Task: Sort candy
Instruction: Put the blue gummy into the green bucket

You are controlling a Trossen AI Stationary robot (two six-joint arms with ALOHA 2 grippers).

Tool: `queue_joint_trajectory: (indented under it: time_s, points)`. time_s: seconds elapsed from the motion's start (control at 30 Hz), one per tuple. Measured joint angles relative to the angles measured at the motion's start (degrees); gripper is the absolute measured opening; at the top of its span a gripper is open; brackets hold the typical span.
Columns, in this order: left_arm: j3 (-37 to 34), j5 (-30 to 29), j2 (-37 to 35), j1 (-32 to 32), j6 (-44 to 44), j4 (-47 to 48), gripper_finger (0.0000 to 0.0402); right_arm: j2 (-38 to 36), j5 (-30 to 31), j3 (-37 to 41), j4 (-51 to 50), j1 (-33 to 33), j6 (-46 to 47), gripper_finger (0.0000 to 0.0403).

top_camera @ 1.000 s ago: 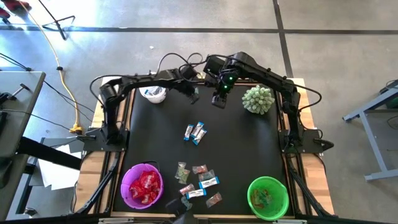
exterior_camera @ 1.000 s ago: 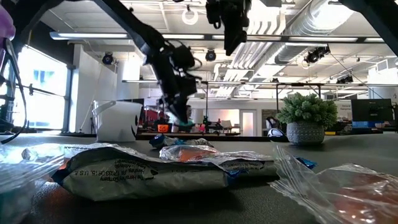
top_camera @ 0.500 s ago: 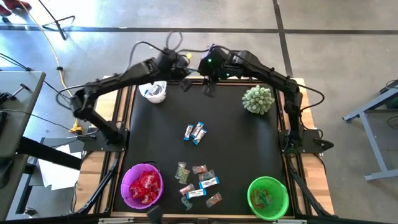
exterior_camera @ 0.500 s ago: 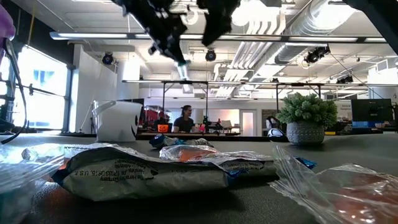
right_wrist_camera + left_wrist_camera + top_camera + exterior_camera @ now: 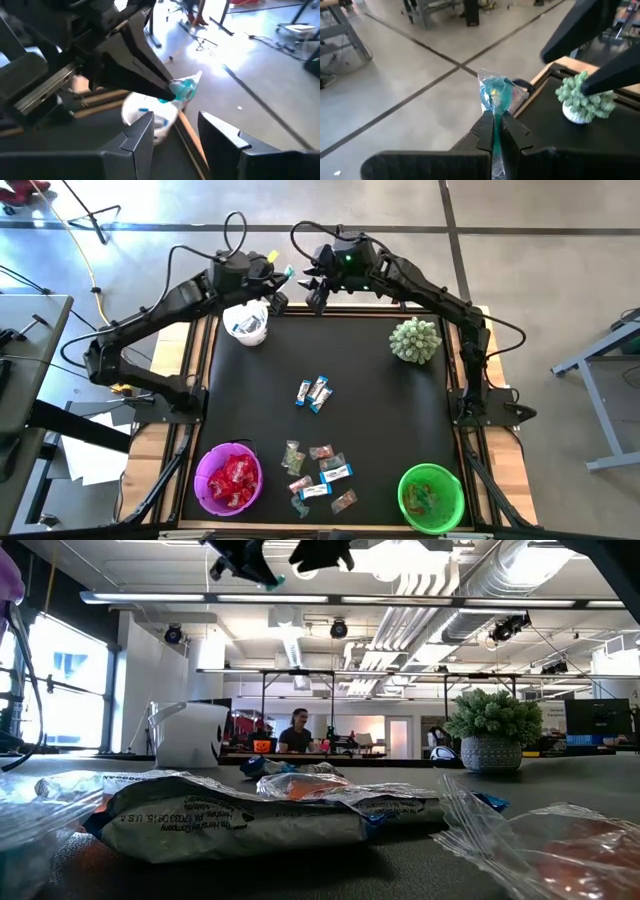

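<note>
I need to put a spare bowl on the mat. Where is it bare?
Bare: the mat's right middle, between the plant and green bowl; also the left middle, between the white bowl and purple bowl. Crowded: candy at centre and the front cluster.

I see a black mat with a white cup and spiky potted plant at the far edge, purple bowl and green bowl nearest me.
</note>
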State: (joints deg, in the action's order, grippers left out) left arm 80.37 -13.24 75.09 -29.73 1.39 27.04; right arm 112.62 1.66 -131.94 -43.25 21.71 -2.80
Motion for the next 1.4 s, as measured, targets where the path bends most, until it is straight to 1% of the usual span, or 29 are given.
queue_joint_trajectory:
  time_s: [0.3, 0.5, 0.87, 0.93, 1.0, 1.2, 1.27, 1.4]
  points:
    - [0.0, -0.7, -0.8, 3.6, 0.0, -1.5, 0.0000, 0.0, -6.6, 0.0, 5.6, 1.2, 7.6, 0.0149]
    - [0.0, -2.8, -0.8, 5.4, -0.1, -3.6, 0.0000, 0.0, -8.0, 0.0, 5.2, 1.2, 9.5, 0.0149]
    - [0.0, -3.2, -0.8, 7.5, -0.5, -4.8, 0.0000, 0.0, -9.0, 0.0, 5.1, 1.2, 11.4, 0.0147]
    - [0.0, -3.9, -0.8, 7.7, -0.6, -4.8, 0.0000, 0.0, -9.0, 0.0, 5.1, 1.2, 11.8, 0.0136]
    - [0.0, -4.0, -0.8, 7.7, -0.6, -4.8, 0.0000, 0.0, -9.0, 0.0, 5.1, 1.2, 11.8, 0.0116]
    - [0.0, -4.0, -0.8, 7.7, -1.2, -4.7, 0.0000, 0.0, -9.5, 0.0, 4.8, 1.2, 11.8, 0.0020]
    - [0.0, -4.0, -0.8, 7.8, -2.0, -4.8, 0.0000, 0.0, -10.3, 0.0, 4.8, 1.2, 11.8, 0.0010]
    - [0.0, -3.8, -0.8, 7.8, -3.4, -4.7, 0.0000, 0.0, -10.7, 0.0, 4.7, 1.2, 13.0, 0.0017]
